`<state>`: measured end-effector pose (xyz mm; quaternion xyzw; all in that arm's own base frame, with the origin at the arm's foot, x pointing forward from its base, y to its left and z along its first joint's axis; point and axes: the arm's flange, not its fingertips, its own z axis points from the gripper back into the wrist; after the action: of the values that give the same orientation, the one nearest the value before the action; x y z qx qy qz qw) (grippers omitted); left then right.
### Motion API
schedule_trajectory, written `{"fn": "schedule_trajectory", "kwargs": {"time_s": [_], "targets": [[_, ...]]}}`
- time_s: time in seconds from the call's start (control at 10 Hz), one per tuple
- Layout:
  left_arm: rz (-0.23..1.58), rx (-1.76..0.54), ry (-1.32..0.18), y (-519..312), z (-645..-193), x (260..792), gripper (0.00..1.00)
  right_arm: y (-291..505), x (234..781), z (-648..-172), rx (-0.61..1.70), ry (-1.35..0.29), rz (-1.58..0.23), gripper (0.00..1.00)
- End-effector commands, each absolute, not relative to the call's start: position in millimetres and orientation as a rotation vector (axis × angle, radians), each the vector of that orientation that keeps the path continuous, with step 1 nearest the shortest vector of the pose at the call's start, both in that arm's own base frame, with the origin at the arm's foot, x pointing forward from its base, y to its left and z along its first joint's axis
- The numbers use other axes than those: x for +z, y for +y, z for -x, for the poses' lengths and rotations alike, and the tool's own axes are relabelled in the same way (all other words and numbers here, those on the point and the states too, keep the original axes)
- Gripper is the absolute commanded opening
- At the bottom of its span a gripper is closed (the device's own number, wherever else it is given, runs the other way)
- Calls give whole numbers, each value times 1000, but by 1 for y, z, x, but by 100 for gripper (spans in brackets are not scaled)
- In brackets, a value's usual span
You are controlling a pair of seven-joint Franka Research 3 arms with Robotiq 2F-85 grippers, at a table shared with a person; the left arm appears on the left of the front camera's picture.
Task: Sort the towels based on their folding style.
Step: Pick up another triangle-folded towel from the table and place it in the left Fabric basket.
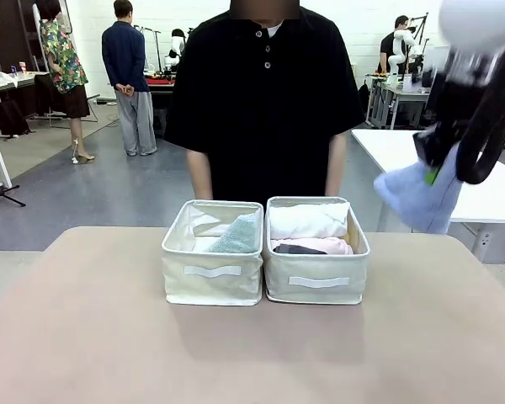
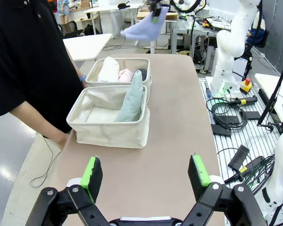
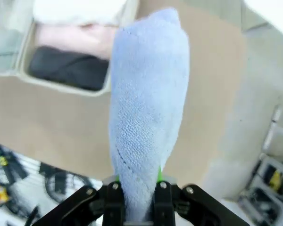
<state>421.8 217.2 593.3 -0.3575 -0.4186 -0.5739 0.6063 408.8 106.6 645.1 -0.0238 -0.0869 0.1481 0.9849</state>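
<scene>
My right gripper (image 3: pixel 137 190) pinches the blue cone (image 3: pixel 148 103) high, right of the right bin (image 1: pixel 286 290). An early slip would drop it on the table. My left gripper (image 2: pixel 145 176) is spread.

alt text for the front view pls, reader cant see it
The right gripper holds a light blue towel in the air at the right. On the table two cream bins stand side by side before a person in black: the left bin holds a green cone towel, the right bin a white roll, a pink roll and a grey roll.
</scene>
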Motion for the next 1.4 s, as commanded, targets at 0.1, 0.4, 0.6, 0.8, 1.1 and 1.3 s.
{"fn": "schedule_trajectory", "kwargs": {"time_s": [0.1, 0.4, 0.6, 0.8, 1.1, 1.3], "targets": [[820, -1309, -977, 216, -420, 595, 95, 118, 671, -372, 330, -206, 107, 6], [820, -1309, -977, 216, -420, 595, 95, 121, 677, -375, 340, -210, 72, 6], [820, -1309, -977, 216, -420, 595, 95, 121, 677, -375, 340, -210, 72, 6], [820, -1309, -977, 216, -420, 595, 95, 179, 687, -386, 669, -259, 308, 23], [820, -1309, -977, 216, -420, 595, 95, 302, 682, -445, 1082, -123, 465, 23], [820, -1309, -977, 216, -420, 595, 95, 362, 670, -471, 1278, -86, 349, 23]]}}
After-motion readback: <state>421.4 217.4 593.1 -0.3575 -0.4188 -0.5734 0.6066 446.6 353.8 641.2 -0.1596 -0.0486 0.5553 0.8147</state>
